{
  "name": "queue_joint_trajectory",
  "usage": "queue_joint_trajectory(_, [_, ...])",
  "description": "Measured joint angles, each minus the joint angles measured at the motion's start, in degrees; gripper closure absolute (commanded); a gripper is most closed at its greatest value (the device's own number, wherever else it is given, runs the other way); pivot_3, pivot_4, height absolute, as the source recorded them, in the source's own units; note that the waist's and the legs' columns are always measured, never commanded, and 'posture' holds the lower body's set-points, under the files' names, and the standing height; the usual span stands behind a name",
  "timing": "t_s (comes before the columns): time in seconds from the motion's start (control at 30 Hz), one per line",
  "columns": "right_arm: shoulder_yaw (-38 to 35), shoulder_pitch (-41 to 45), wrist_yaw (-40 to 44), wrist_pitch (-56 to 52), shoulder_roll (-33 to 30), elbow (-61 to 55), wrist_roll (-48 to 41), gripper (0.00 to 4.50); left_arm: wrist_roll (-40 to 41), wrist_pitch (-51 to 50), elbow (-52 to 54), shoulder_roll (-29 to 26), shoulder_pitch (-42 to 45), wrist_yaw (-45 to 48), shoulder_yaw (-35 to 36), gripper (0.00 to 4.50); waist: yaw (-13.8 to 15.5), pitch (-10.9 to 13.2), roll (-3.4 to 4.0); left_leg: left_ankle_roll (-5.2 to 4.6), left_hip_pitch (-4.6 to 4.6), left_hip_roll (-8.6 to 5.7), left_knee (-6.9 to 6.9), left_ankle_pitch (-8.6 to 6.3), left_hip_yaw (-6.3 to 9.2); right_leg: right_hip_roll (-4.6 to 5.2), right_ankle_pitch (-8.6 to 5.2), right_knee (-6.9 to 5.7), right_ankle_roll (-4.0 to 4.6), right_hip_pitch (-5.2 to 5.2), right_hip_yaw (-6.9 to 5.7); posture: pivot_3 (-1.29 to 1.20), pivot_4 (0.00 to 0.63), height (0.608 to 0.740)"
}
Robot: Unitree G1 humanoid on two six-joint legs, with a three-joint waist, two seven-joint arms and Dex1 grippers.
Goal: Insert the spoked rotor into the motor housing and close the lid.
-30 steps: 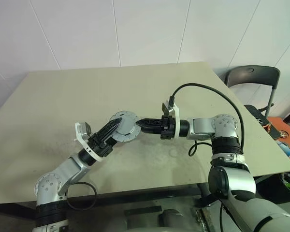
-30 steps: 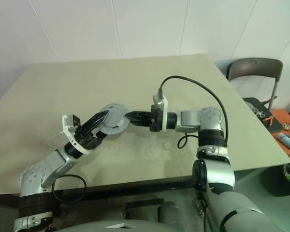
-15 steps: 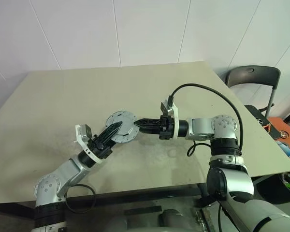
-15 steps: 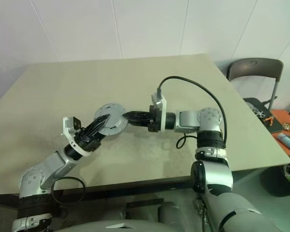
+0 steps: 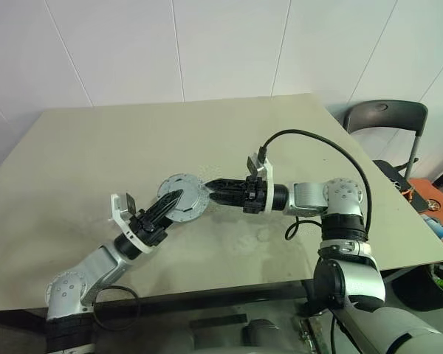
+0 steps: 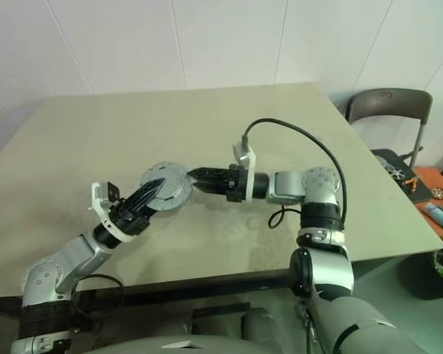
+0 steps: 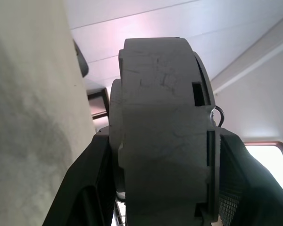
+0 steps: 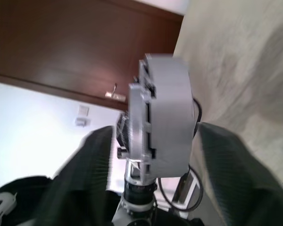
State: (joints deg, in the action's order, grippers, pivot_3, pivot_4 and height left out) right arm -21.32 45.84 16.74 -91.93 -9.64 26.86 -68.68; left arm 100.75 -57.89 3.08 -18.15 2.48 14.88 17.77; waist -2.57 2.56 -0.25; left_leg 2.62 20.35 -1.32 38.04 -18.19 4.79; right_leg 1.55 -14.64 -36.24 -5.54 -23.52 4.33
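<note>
A thick grey round unit (image 5: 186,196) hangs above the table, and I read it as the motor housing with the lid on it. Its flat grey face shows in the eye views. My left gripper (image 5: 174,200) reaches up from the lower left and is shut on its rim. In the left wrist view both black fingers (image 7: 87,188) press against the unit (image 7: 165,127). My right gripper (image 5: 211,187) comes in level from the right and stands open. Its fingers (image 8: 233,165) straddle the unit (image 8: 166,108) with a gap on each side. The spoked rotor is hidden.
The beige table (image 5: 96,147) spreads to the left and back. A dark chair (image 5: 387,118) stands off its right corner. Further right sits an orange surface (image 5: 435,199) with small items. A black cable (image 5: 317,140) arcs over my right forearm.
My left gripper closed onto the grey unit's rim. After that, my right gripper's fingers spread apart and let go of it. Both arms stayed roughly in place.
</note>
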Motion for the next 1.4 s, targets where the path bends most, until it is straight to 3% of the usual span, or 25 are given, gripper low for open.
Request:
queue_joint_trajectory(0.07, [-0.23, 0.00, 0.31, -0.09, -0.41, -0.01, 0.45, 0.00, 0.01, 0.01, 0.03, -0.29, -0.28, -0.19, -0.01, 2.23, 0.01, 0.00, 0.00, 0.00, 0.00, 0.00, 0.00, 0.00, 0.01, -0.01, 0.00, 0.00, 0.00, 0.00, -0.01, 0.00, 0.000, 0.740])
queue_joint_trajectory(0.2, [2.33, -0.17, 2.40, 0.10, -2.50, -2.63, 3.09, 0.00, 1.12, 1.01, 0.45, -0.85, -0.49, -0.76, 0.65, 2.23, 0.02, 0.01, 0.01, 0.00, 0.01, 0.00, 0.00, 0.00, 0.00, 0.00, 0.00, 0.01, 0.00, 0.00, 0.00, 0.00, 0.000, 0.740])
queue_joint_trajectory(0.33, [13.99, -1.60, 10.51, 6.35, -10.34, -11.55, 10.19, 0.00, 2.75, 6.23, 1.75, 0.16, -0.39, -5.19, 3.76, 2.23, 0.10, 0.01, 0.01, 0.00, 0.02, 0.00, 0.00, 0.00, 0.01, 0.02, 0.00, 0.06, -0.01, 0.00, -0.01, 0.00, 0.000, 0.740])
queue_joint_trajectory(0.5, [28.97, -3.72, 27.88, 23.74, -20.21, -21.30, 21.87, 0.00, 3.40, 16.05, 1.93, 3.23, 0.13, -13.00, 8.65, 2.23, 0.09, 0.01, -0.05, 0.00, 0.02, 0.04, 0.00, -0.01, 0.03, 0.04, 0.00, 0.09, -0.03, -0.01, 0.00, 0.00, 0.000, 0.740])
queue_joint_trajectory(0.67, [37.57, -5.70, 39.96, 45.32, -22.07, -23.98, 34.47, 0.00, 3.39, 25.90, 1.28, 6.73, 3.58, -23.46, 12.23, 2.23, 0.62, 0.02, -0.15, 0.02, 0.02, 0.04, 0.04, 0.00, 0.08, 0.06, 0.03, 0.09, -0.07, 0.01, 0.00, 0.00, 0.000, 0.740])
queue_joint_trajectory(0.8, [42.47, -7.51, 44.16, 58.28, -23.08, -22.30, 44.32, 0.00, 1.84, 31.54, -0.59, 7.34, 7.24, -28.91, 14.69, 2.23, 1.73, -0.01, -0.25, 0.03, 0.02, -0.01, 0.05, 0.01, 0.06, 0.08, 0.04, 0.14, -0.08, 0.00, 0.03, 0.00, 0.000, 0.740])
queue_joint_trajectory(1.3, [42.81, -9.01, 47.85, 62.52, -22.82, -20.63, 50.02, 0.00, -8.46, 36.37, -9.58, 8.27, 9.94, -34.62, 17.43, 2.23, 2.16, -0.01, -0.35, 0.05, 0.00, -0.06, 0.05, 0.02, 0.06, 0.11, 0.05, 0.16, -0.07, 0.05, 0.01, 0.00, 0.000, 0.740])
queue_joint_trajectory(1.33, [42.81, -9.01, 47.85, 62.52, -22.81, -20.63, 50.21, 0.00, -9.00, 36.32, -9.97, 8.29, 10.36, -35.24, 17.64, 1.67, 2.15, -0.01, -0.35, 0.04, -0.01, -0.06, 0.05, 0.01, 0.07, 0.11, 0.05, 0.16, -0.07, 0.06, 0.01, 0.00, 0.000, 0.740])
queue_joint_trajectory(1.4, [42.81, -9.01, 47.89, 62.60, -22.81, -20.63, 50.58, 0.00, -9.27, 35.91, -10.21, 8.29, 10.72, -36.48, 17.89, 1.22, 2.15, -0.02, -0.34, 0.04, -0.02, -0.06, 0.05, 0.01, 0.07, 0.11, 0.05, 0.16, -0.07, 0.07, 0.01, 0.00, 0.000, 0.740])
